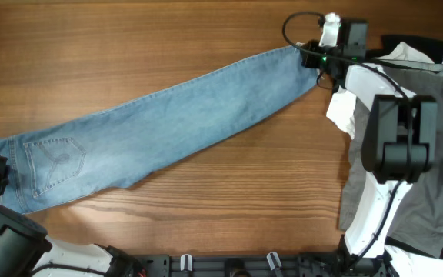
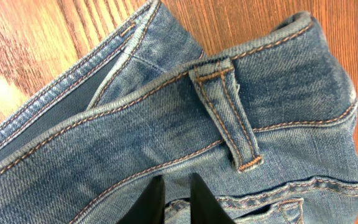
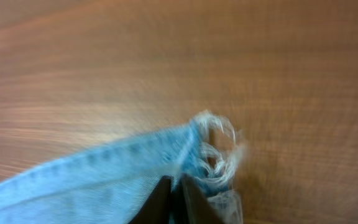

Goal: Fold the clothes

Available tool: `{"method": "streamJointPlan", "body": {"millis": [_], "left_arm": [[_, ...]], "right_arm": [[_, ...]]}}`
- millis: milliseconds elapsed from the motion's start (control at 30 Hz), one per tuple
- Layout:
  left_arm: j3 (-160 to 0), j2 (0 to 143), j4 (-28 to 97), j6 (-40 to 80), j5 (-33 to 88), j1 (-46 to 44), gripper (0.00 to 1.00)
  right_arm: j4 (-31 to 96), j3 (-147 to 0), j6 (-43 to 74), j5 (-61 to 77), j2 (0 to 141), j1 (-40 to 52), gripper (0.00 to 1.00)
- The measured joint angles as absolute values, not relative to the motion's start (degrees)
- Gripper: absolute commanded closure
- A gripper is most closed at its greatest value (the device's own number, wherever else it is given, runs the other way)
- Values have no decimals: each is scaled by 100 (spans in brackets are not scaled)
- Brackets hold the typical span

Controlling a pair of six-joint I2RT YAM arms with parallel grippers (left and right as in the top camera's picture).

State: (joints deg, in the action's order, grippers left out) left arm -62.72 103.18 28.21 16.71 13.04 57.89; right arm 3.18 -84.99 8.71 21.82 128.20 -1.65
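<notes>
Jeans (image 1: 175, 115) laid flat on counter (image 1: 168, 38), running 8 to 2 o'clock. Waistband (image 2: 166, 106) under left jaws, frayed hem (image 3: 219, 149) at right jaws. Both pairs barely parted; cannot tell if gripping.

The jeans (image 3: 104, 180) lie on the wooden counter (image 3: 166, 56), their hem ending in white frayed threads (image 3: 219, 149). The gripper (image 3: 174, 182) sits at that hem, its dark fingers (image 3: 160, 198) nearly together. The blur hides whether cloth is pinched.
</notes>
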Motion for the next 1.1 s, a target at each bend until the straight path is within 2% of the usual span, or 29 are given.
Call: {"method": "streamJointPlan", "body": {"millis": [33, 67, 133, 300, 500, 567, 700, 800, 833, 867, 900, 1100], "left_arm": [[-6272, 10318, 2829, 1691, 1297, 5789, 68], [-6272, 10318, 2838, 1704, 1288, 5787, 64], [-6272, 10318, 2845, 1693, 1280, 5789, 59], [-6272, 10318, 2845, 1645, 1376, 5789, 50], [-6272, 9920, 2963, 1514, 1669, 5787, 46], [-6272, 9585, 2980, 1509, 1710, 5789, 44], [-6272, 8639, 3120, 1490, 1848, 5789, 42], [-6272, 7907, 3395, 1487, 1977, 5787, 42], [-6272, 7660, 3476, 1492, 2029, 5787, 42], [-6272, 7435, 3573, 1498, 2067, 5787, 42], [-6272, 7273, 3649, 1505, 2099, 5787, 42], [-6272, 6412, 3885, 1584, 2351, 5524, 40]], "right_arm": [[338, -8499, 906, 2182, 12890, -165, 50], [379, -8497, 923, 2180, 12936, -167, 42], [399, -8495, 886, 2237, 12962, -165, 35], [685, -8534, 657, 2233, 12903, -187, 32], [1251, -8591, 493, 2283, 12811, -421, 34], [1420, -8606, 377, 2314, 12790, -462, 39], [1737, -8646, -19, 2357, 12770, -454, 59], [1876, -8643, -296, 2401, 12768, -362, 68], [1896, -8643, -355, 2399, 12768, -305, 77], [1911, -8646, -410, 2397, 12768, -250, 90], [1916, -8643, -471, 2399, 12770, -207, 96], [1997, -8628, -290, 2456, 12781, -67, 96]]}}
